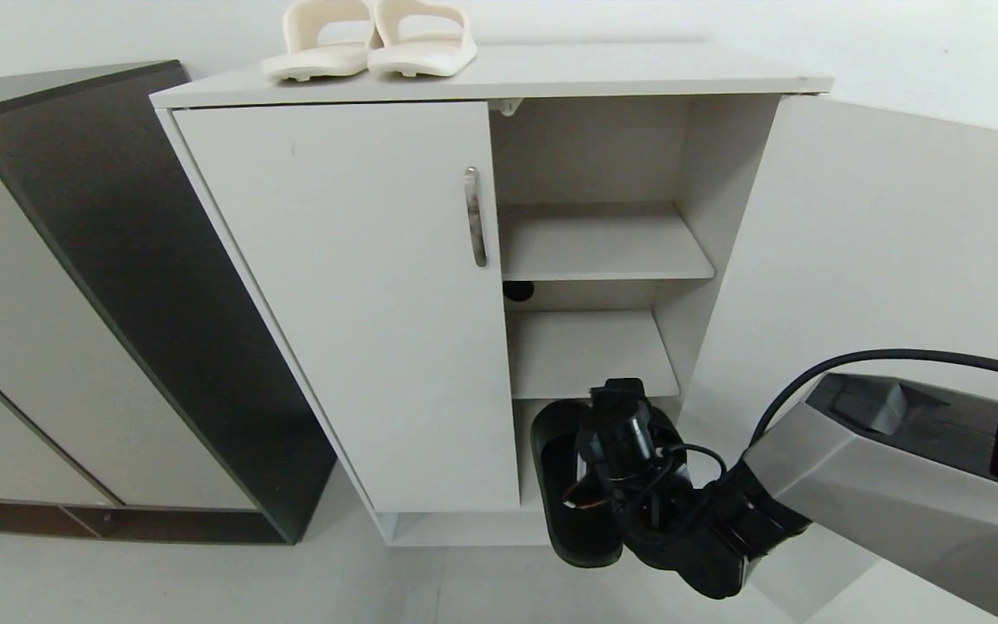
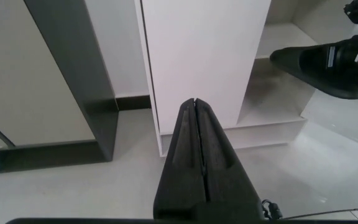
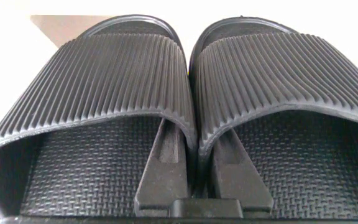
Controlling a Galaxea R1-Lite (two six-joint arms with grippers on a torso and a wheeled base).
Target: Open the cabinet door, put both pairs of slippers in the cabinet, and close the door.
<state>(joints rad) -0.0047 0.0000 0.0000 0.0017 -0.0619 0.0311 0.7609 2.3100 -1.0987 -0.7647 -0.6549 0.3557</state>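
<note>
White board cabinet (image 1: 620, 74) standing on the pale floor (image 1: 204, 581) against the wall. Just beside its left flank, a dark grey unit (image 1: 152, 303) with pale fronts.

Cabinet's right door (image 1: 863, 277) swung wide, baring the right half. Left door (image 1: 352, 303) flat shut, covering the left half and barring any way in from that side. Inside the cabinet's open half, an upper shelf (image 1: 603, 243) and a lower shelf (image 1: 586, 351), with the bottom compartment beneath.

Black slippers (image 1: 573, 485) side by side at the mouth of that bottom compartment, toes inward, heels out past the cabinet's front edge. Resting on the bottom board or held just over it: cannot tell. Cream slippers (image 1: 369, 39) paired on the cabinet's top, toward its left end, above the shut door.

Right gripper (image 3: 196, 134) low before the cabinet's open half, fingers (image 3: 160, 168) nearly closed, one pushed under each ribbed strap, pinching the two touching inner walls of the black pair. Left gripper (image 2: 194, 106) low before the cabinet's shut door, fingers (image 2: 185, 143) pressed together with only a seam between, gripping nothing, well apart from the black pair.

Metal handle (image 1: 474, 217) upright on the shut door's edge, next to the opening. Small white bracket (image 1: 509, 106) under the cabinet's top. Small dark round spot (image 1: 518, 290) just beneath the upper shelf, beside the shut door's edge, too small to identify.
</note>
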